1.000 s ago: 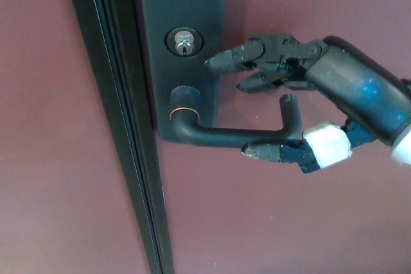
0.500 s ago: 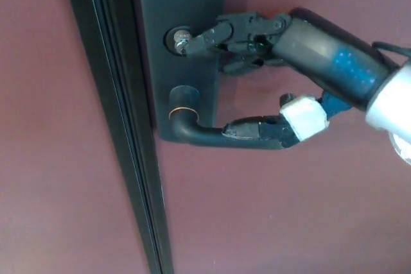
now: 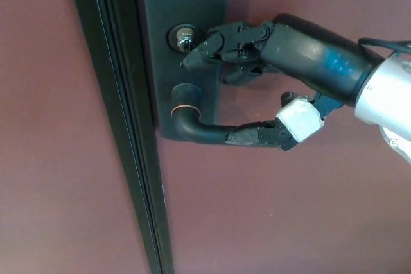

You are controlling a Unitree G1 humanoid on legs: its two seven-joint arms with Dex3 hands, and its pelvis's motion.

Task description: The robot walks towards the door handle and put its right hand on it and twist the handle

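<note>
- Our right hand (image 3: 257, 88) straddles the lever door handle (image 3: 205, 131) at 9 o'clock of centre: thumb lying along the bar, fingers (image 3: 215, 46) spread above, nothing clenched.
- We judge it rigid, smooth metal, spring-loaded; best gripped toward the free end for leverage.

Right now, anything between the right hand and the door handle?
Nothing visible. The right hand is already at the door handle: its thumb lies along the lever, and its fingers reach over the dark backplate just below the keyhole.
</note>
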